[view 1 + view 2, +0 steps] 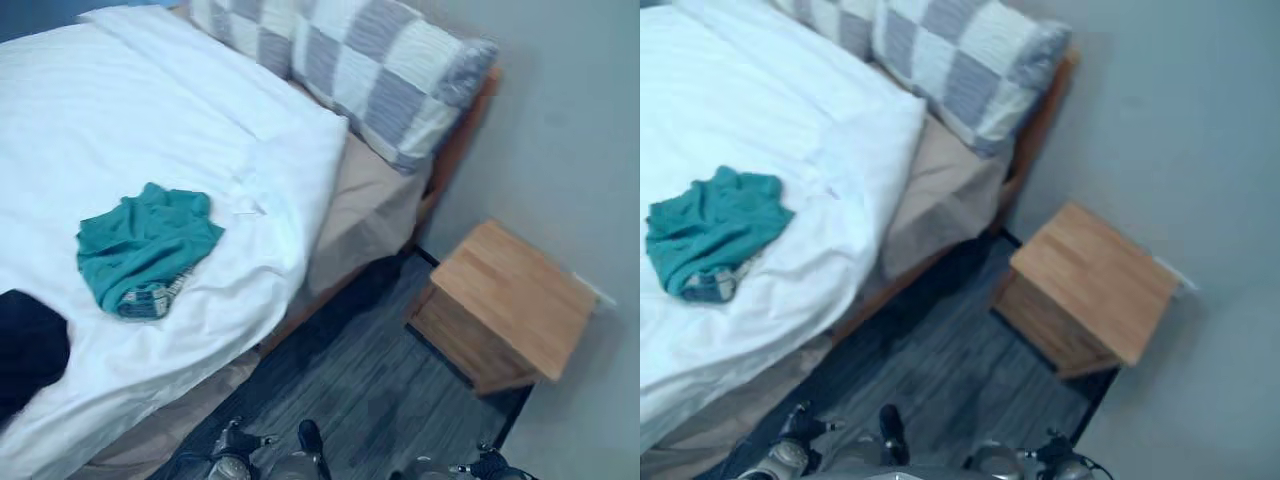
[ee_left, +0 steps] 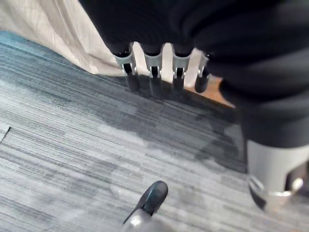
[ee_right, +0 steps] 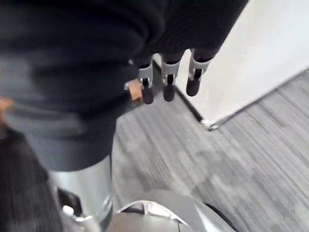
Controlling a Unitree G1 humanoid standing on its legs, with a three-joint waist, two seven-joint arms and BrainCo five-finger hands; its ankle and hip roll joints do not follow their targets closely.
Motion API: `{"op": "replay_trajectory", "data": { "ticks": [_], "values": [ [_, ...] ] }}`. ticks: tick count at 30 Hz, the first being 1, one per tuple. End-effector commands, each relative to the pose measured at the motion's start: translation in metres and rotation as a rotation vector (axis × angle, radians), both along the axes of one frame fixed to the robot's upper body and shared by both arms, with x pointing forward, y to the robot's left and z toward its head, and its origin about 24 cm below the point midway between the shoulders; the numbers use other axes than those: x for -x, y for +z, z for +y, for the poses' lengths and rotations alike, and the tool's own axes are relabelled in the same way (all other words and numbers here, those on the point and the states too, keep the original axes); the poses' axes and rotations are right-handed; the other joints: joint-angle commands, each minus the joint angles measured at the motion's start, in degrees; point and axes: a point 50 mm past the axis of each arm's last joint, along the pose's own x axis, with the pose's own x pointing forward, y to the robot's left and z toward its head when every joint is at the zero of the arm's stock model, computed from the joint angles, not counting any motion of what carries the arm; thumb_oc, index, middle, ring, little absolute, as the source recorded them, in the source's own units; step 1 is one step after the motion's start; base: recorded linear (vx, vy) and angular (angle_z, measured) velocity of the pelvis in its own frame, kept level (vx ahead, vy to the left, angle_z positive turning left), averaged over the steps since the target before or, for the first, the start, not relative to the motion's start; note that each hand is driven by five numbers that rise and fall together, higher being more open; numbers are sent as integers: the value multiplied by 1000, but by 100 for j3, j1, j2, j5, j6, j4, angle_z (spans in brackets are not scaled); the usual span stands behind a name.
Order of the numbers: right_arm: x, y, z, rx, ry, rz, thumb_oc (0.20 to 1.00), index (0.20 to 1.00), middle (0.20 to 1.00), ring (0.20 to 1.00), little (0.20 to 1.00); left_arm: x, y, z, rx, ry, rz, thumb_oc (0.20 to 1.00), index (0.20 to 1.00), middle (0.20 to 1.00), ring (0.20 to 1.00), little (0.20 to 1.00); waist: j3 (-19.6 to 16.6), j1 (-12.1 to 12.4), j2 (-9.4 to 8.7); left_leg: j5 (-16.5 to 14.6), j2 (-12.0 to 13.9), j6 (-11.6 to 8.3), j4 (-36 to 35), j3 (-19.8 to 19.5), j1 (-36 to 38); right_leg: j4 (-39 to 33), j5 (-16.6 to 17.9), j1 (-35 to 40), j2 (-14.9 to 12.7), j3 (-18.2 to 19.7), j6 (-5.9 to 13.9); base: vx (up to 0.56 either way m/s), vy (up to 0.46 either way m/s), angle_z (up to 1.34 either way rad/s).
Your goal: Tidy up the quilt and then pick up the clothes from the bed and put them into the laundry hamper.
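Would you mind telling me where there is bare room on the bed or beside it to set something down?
The white quilt is bare between the teal garment and the checked pillows. The wooden nightstand top is free too. It is crowded near the foot, where a dark garment lies close to the teal one.

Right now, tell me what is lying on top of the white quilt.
A crumpled teal garment lies on the white quilt, and a dark garment sits at its lower left edge. Whatever is beneath the quilt is hidden, except for the beige sheet beside it.

Garment (image 1: 145, 248) on quilt (image 1: 120, 130), pillows (image 1: 385, 70) behind, nightstand (image 1: 505, 305) right of bed (image 1: 455, 150)
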Motion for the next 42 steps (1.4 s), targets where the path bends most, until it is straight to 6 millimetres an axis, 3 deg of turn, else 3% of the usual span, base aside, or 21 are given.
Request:
{"op": "replay_trajectory", "data": {
  "ticks": [1,3,5,6,8,9,11,12,13,14,15,17,18,21,24,25,26,30,34,37,42],
  "values": [
    [-37,11,13,-5,50,-129,1000,1000,1000,1000,1000,-7,7,14,-48,-18,-28,1000,1000,1000,1000,1000,312,101,63,-433,340,-535,28,248,191,-1029,951,-333,-74,321,235,239,-213,134],
    [-60,23,14,-14,61,-238,1000,1000,1000,1000,1000,-12,12,25,-72,-8,-51,1000,1000,1000,1000,1000,338,31,-4,-468,346,-695,-1,-194,228,-2385,784,-354,-72,709,98,289,-247,138],
    [-85,44,6,-12,45,-389,1000,1000,1000,1000,1000,-18,19,36,-99,1,-79,1000,1000,1000,1000,1000,312,-190,-87,-559,284,-806,-18,-688,274,-3728,906,-434,129,1763,138,358,-300,140],
    [-98,58,0,-1,43,-474,1000,1000,1000,1000,1000,-20,22,42,-102,17,-97,1000,1000,1000,1000,1000,335,-258,-117,-609,261,-856,-3,-906,298,-4026,1054,-553,185,2367,231,260,-205,150],
    [-105,69,-7,14,42,-532,1000,1000,1000,1000,1000,-21,25,46,-108,34,-112,1000,1000,1000,1000,1000,332,-282,-146,-637,274,-884,-2,-1008,294,-4180,1180,-623,197,2620,273,169,-193,173],
    [-124,101,-19,53,50,-705,1000,1000,1000,1000,1000,-13,28,60,-145,59,-103,1000,1000,1000,1000,1000,282,-308,-303,-691,225,-897,41,-1115,299,-4268,1327,-574,81,2616,313,250,-321,124],
    [-148,152,-33,153,133,-925,1000,1000,1000,1000,1000,0,25,62,-137,112,-99,1000,1000,1000,1000,1000,245,-321,-282,-712,293,-935,64,-1213,308,-4279,1320,-503,195,2614,303,213,-267,80],
    [-148,152,-33,153,133,-925,1000,1000,1000,1000,1000,0,25,62,-137,112,-99,1000,1000,1000,1000,1000,246,-323,-281,-713,294,-935,64,-1214,308,-4279,1320,-501,195,2612,303,234,-210,79],
    [-162,198,-49,270,220,-1082,1000,1000,1000,1000,1000,15,23,66,-134,161,-91,1000,1000,1000,1000,1000,171,-276,-279,-742,369,-1008,71,-1254,353,-4291,1279,-441,243,2529,253,153,-114,47],
    [-162,199,-50,271,220,-1082,1000,1000,1000,1000,1000,15,22,66,-133,161,-91,1000,1000,1000,1000,1000,172,-284,-268,-745,375,-1011,72,-1261,356,-4292,1275,-433,247,2520,251,304,-239,20],
    [-175,246,-54,370,324,-1233,1000,1000,1000,1000,1000,28,17,60,-111,162,-69,1000,1000,1000,1000,1000,118,-235,-251,-787,482,-1085,120,-1302,383,-4362,1219,-338,289,2395,196,155,-129,-1],
    [-180,269,-53,420,381,-1299,1000,1000,1000,1000,1000,30,15,56,-98,154,-64,1000,1000,1000,1000,1000,141,-195,-232,-773,533,-1134,205,-1287,321,-4415,1198,-275,281,2253,178,93,-173,16],
    [-191,310,-50,511,464,-1411,1000,1000,1000,1000,1000,22,14,49,-76,138,-85,1000,1000,1000,1000,1000,237,-195,-195,-644,642,-1210,407,-1066,-1,-4521,1177,-166,199,1834,156,-45,-183,63],
    [-212,366,-23,594,620,-1557,1000,1000,1000,1000,1000,20,12,39,-45,82,-76,1000,1000,1000,1000,1000,340,-182,-85,-351,861,-1261,389,-207,-303,-4525,1162,-209,152,1485,140,-54,-71,109],
    [-230,433,8,738,761,-1688,1000,1000,1000,1000,1000,13,15,42,-66,44,-85,1000,1000,1000,1000,1000,446,-105,-45,-175,954,-1322,196,-61,-417,-4464,1212,-500,196,1475,128,-29,-27,22],
    [-230,433,8,738,761,-1689,1000,1000,1000,1000,1000,13,15,42,-66,45,-86,1000,1000,1000,1000,1000,447,-110,-43,-175,954,-1322,196,-63,-418,-4464,1211,-500,196,1473,128,-33,-27,-14],
    [-233,466,29,800,826,-1767,1000,1000,1000,1000,1000,8,18,43,-68,20,-103,1000,1000,1000,1000,1000,518,-7,-34,-43,950,-1343,47,-43,-569,-4434,1263,-777,201,1499,125,-9,-5,12],
    [-242,498,49,837,853,-1806,1000,1000,1000,1000,1000,0,22,43,-59,-7,-136,1000,1000,1000,1000,1000,648,109,27,136,965,-1385,-105,-54,-832,-4370,1316,-1144,208,1523,97,-1,-4,4],
    [-260,506,43,910,834,-1699,1000,1000,1000,1000,1000,-11,30,50,-67,-13,-182,1000,1000,1000,1000,1000,818,229,132,285,980,-1444,-185,-167,-1166,-4299,1359,-1453,198,1494,88,-21,-22,16],
    [-266,502,36,926,810,-1646,1000,1000,1000,1000,1000,-16,32,51,-68,-14,-200,1000,1000,1000,1000,1000,910,252,205,316,983,-1457,-199,-224,-1314,-4246,1365,-1612,184,1490,88,-13,-23,10],
    [-283,463,-2,917,679,-1465,1000,1000,1000,1000,1000,-24,35,47,-69,-45,-230,1000,1000,1000,1000,1000,1075,305,383,338,933,-1453,-172,-325,-1513,-4042,1311,-1839,179,1468,80,-5,-5,6]
  ]
}}
